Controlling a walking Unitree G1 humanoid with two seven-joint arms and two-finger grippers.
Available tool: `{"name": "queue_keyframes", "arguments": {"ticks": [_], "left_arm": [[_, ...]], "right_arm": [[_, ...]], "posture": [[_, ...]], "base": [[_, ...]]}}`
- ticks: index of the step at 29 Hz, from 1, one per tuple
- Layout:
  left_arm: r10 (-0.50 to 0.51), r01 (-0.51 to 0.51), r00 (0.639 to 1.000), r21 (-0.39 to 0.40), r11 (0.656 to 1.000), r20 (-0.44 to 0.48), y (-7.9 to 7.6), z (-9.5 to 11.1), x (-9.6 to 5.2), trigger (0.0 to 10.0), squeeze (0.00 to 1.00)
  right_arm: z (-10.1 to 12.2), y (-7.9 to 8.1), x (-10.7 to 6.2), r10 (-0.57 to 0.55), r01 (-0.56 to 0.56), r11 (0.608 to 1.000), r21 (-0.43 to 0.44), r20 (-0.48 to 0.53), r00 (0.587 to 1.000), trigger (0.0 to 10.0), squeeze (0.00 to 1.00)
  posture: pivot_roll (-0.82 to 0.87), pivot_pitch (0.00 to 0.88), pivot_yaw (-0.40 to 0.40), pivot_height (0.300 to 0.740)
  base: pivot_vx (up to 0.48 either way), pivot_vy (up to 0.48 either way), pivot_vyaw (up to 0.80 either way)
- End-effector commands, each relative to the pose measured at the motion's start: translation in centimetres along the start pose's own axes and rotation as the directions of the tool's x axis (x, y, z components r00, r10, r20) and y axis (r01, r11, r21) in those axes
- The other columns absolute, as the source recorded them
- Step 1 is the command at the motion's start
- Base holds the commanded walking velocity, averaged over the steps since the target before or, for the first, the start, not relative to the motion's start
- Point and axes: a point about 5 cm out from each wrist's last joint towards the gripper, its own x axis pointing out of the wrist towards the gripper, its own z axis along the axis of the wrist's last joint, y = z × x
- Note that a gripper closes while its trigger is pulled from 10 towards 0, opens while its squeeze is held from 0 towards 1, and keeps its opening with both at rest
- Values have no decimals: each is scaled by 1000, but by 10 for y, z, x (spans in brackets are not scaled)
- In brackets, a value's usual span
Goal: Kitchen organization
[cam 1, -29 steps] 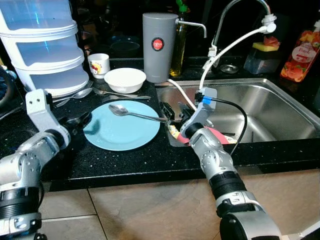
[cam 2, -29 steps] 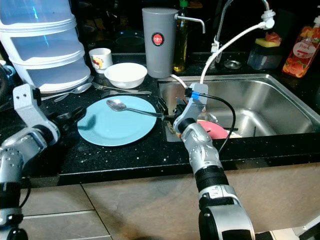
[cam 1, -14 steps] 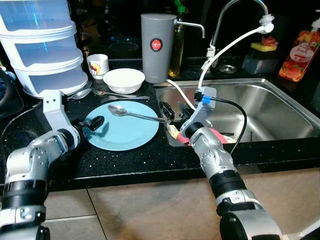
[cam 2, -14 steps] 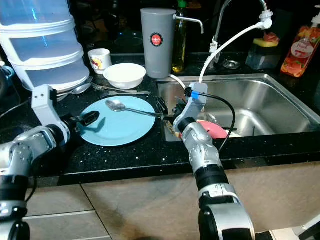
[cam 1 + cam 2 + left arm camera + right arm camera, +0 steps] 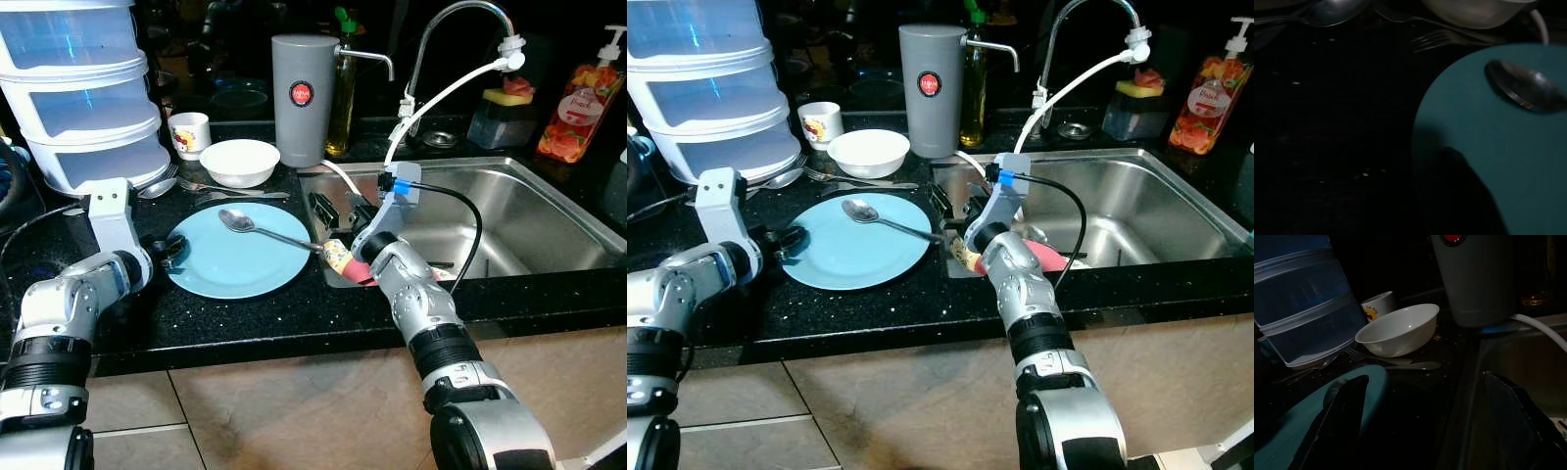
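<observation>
My left gripper (image 5: 168, 251) touches the round, smooth blue plate's (image 5: 235, 270) left rim; grip unclear. My right gripper (image 5: 338, 217) spreads beside the metal spoon (image 5: 257, 228).

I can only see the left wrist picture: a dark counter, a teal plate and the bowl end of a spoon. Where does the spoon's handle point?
Observer: The spoon lies across the light blue plate, and its handle points toward a steel sink.
Operator: Is the other arm doing anything?
Observer: The right gripper sits at the sink's near corner, by the handle's tip, with its fingers spread apart.
Operator: And whose camera am I looking through?
Observer: The left gripper, which is at the plate's opposite rim, low over the black counter.
</observation>
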Motion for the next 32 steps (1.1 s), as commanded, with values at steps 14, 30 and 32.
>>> {"name": "queue_keyframes", "arguments": {"ticks": [14,30,32], "left_arm": [[-57,66,997,244,967,-44,19,-4,-10,0,0],[-151,172,985,346,922,-87,4,-6,-7,0,0],[-153,175,984,357,918,-89,4,-5,-7,0,0]], "right_arm": [[4,3,4,69,-70,995,-70,-22,997,10000,0],[-10,48,19,292,-367,850,-379,-242,925,10000,0],[-10,48,20,294,-375,840,-392,-253,922,10000,0]], "posture": [[117,97,-32,740],[117,105,-34,740],[117,105,-34,740]], "base": [[0,0,0],[0,0,0],[0,0,0]]}}
